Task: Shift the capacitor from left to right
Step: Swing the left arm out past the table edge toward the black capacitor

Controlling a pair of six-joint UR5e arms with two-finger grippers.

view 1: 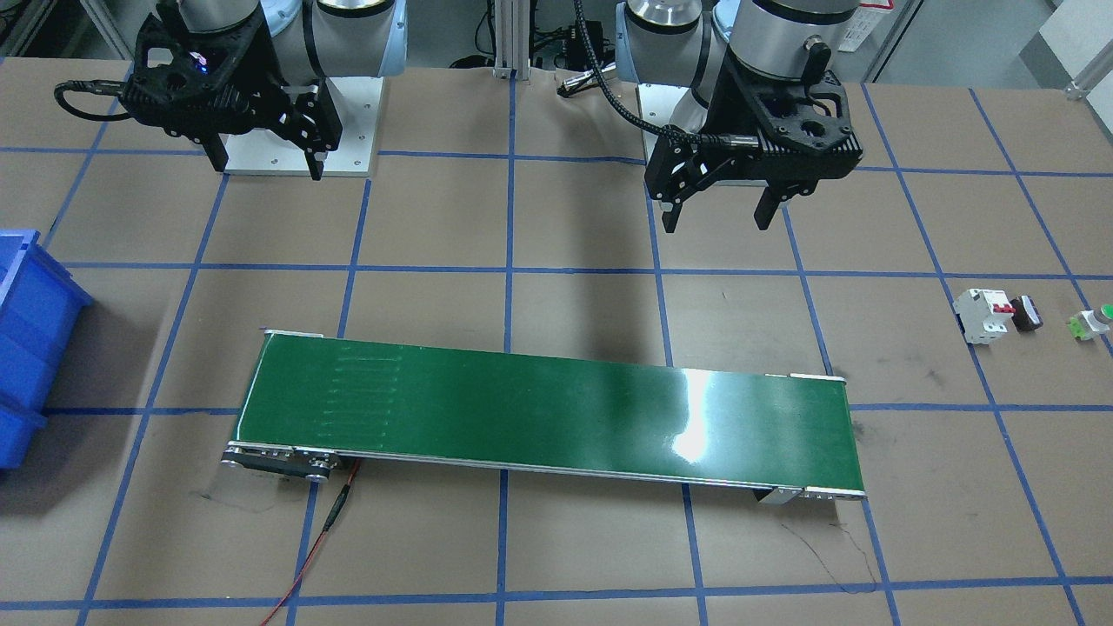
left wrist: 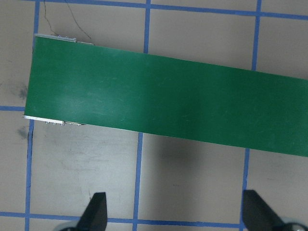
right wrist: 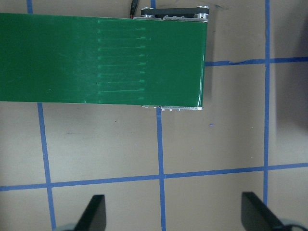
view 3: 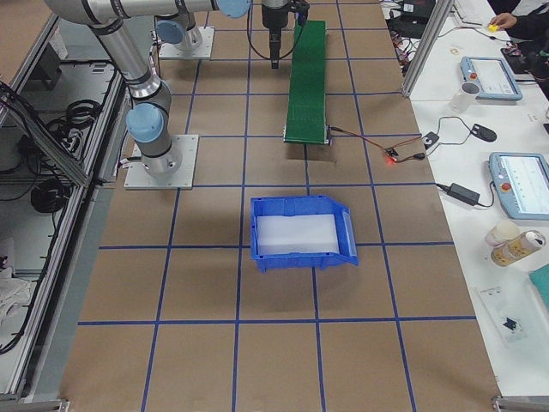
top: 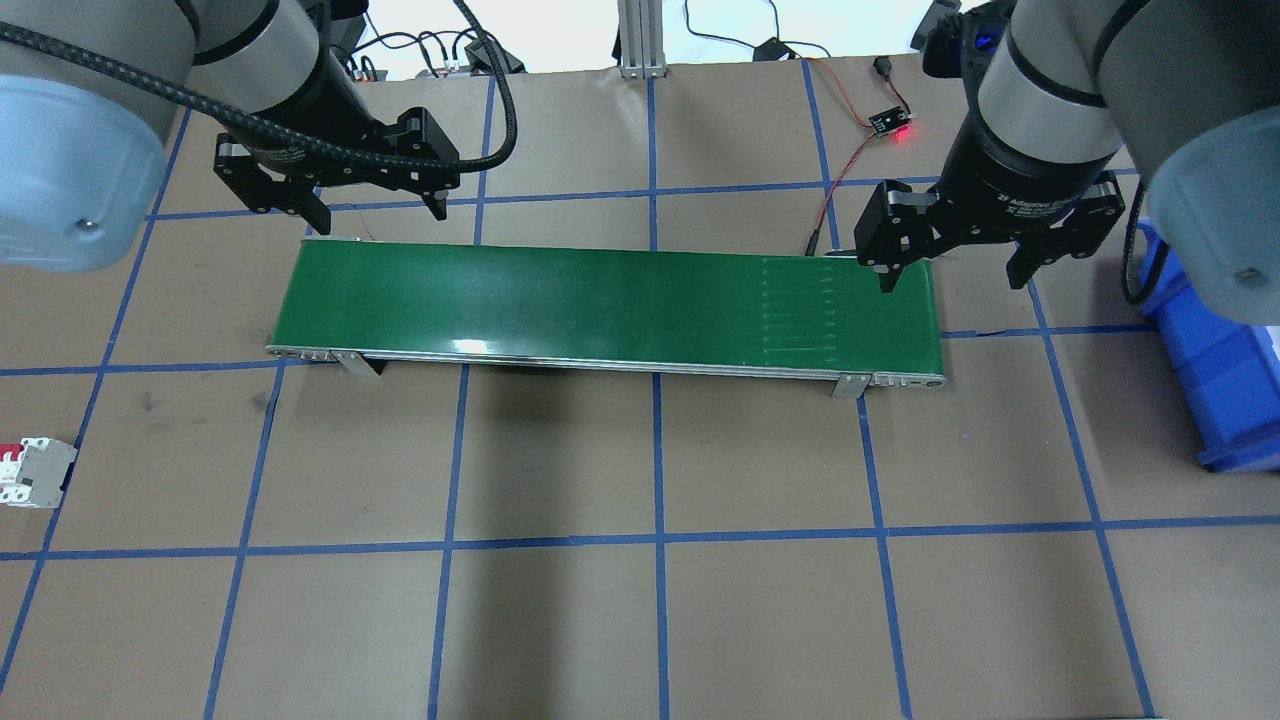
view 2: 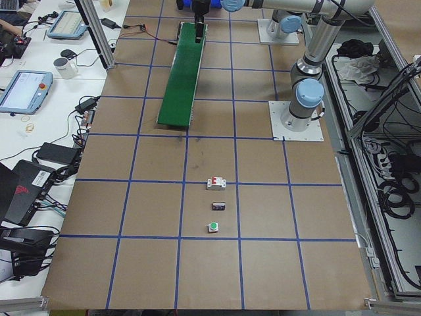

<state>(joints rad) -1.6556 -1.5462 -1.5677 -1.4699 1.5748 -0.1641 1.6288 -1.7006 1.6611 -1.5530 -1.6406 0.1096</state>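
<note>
At the table's left end, well apart from the conveyor (view 1: 548, 409), the capacitor (view 1: 1027, 312) lies between the white breaker (view 1: 983, 316) and the green button (view 1: 1092, 322), so the left gripper (view 1: 717, 222), wide open and empty like the right gripper (view 1: 266, 169), should descend squarely astride it, nudging neither neighbour.

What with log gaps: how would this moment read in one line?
left tool: open | right tool: open | capacitor: on table, beside breaker

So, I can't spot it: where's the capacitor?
Front-facing view, far right, on the robot's left side: the capacitor sits between the white breaker and the green push button.
</note>
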